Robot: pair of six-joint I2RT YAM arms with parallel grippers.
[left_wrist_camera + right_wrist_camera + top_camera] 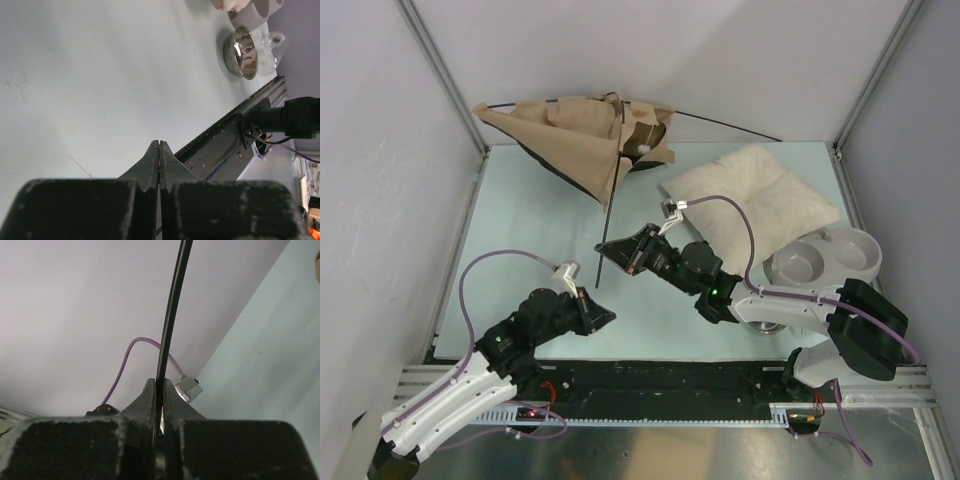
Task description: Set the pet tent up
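The pet tent [582, 138] lies collapsed at the back left of the table, a heap of tan fabric with a white pom-pom [643, 148]. One thin black pole [608, 225] runs from the fabric toward me. Another pole [730, 126] sticks out to the right. My right gripper [604, 256] is shut on the near pole close to its lower end. In the right wrist view the pole [171, 325] rises from between the pressed jaws [160, 386]. My left gripper [606, 318] hovers low over the table near the front, shut with nothing in it [159, 145].
A fluffy cream pillow [752, 195] lies at the back right. In front of it stands a grey double pet bowl [825, 255], and a steel bowl [243, 52] shows in the left wrist view. White walls enclose the table; a black rail [650, 375] runs along the front.
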